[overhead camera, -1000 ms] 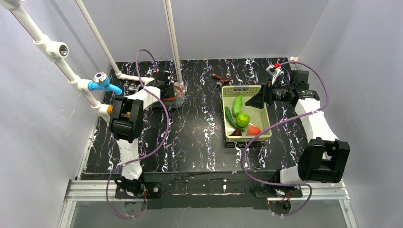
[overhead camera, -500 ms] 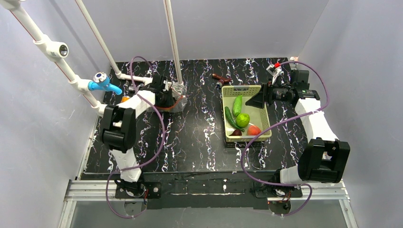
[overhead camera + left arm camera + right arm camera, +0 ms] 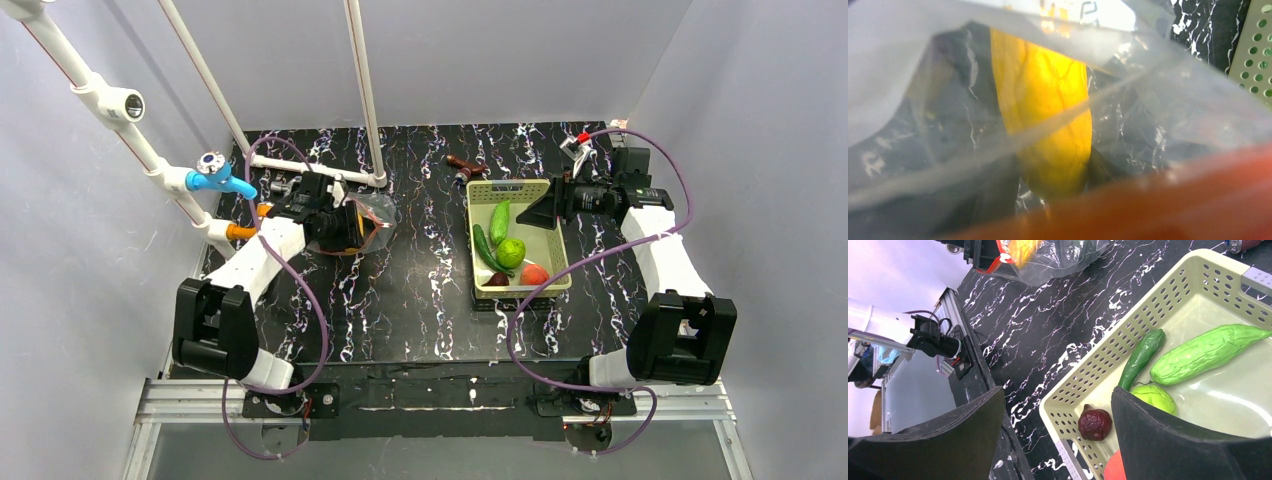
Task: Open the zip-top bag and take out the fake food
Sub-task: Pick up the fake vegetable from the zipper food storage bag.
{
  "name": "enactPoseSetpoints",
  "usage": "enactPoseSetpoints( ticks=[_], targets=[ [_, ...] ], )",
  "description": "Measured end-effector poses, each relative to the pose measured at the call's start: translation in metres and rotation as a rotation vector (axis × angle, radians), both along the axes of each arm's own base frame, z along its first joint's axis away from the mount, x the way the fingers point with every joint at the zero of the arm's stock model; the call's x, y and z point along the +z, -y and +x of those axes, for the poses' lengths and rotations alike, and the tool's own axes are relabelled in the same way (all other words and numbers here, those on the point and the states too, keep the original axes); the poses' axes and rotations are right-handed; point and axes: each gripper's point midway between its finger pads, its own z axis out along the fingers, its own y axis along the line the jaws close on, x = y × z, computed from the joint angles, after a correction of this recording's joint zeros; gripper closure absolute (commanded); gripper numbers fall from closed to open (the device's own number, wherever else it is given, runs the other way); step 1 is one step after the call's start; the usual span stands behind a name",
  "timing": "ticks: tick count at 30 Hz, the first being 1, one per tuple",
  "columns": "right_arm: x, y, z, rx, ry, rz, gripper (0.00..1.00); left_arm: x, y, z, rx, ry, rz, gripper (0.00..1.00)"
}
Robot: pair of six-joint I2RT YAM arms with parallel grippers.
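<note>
Arms: left arm [image 3: 262, 262] and right arm [image 3: 660, 250], white rounded shells.
Joints: boxy black housings [image 3: 210, 325], one at each elbow.
Cables: purple [image 3: 520, 330], looping loose along both arms.
Bases: black mounts [image 3: 285, 400].
Right end effector [image 3: 530, 213]: broad matte-black fingers [image 3: 1173, 440], wedge-shaped.
Left end effector [image 3: 335, 222]: apparently black; detail hard to make out.

No text, label or number is readable in any view, except a letter P on the bag.

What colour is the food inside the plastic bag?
The food is yellow; the left wrist view shows it best.
</note>
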Motion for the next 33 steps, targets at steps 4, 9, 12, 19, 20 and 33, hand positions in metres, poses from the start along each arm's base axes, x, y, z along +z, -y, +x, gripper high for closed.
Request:
enactPoseSetpoints(
  ticks=[4,9,12,19,20,33],
  targets=[
    [0.002,0.0,-0.001,0.002,-0.008,0.002,0.16,-0.007,0.006,-0.015,-0.002,-0.039,-0.031,1.0],
    [0.003,-0.001,-0.002,0.001,-0.014,0.006,0.16,-0.028,0.022,-0.051,-0.006,-0.132,-0.084,1.0],
    [0.003,-0.001,-0.002,0.001,-0.015,0.007,0.16,-0.021,0.025,-0.061,-0.008,-0.131,-0.101,1.0],
    [0.003,-0.004,-0.003,0.011,-0.016,0.007,0.16,0.005,0.037,-0.068,-0.014,-0.077,-0.171,1.0],
    [0.003,-0.005,-0.003,0.012,-0.016,0.007,0.16,0.005,0.039,-0.071,-0.015,-0.085,-0.185,1.0],
    [0.004,-0.007,-0.005,0.021,-0.016,0.007,0.16,0.018,0.054,-0.1,0.021,-0.188,-0.296,1.0]
  ],
)
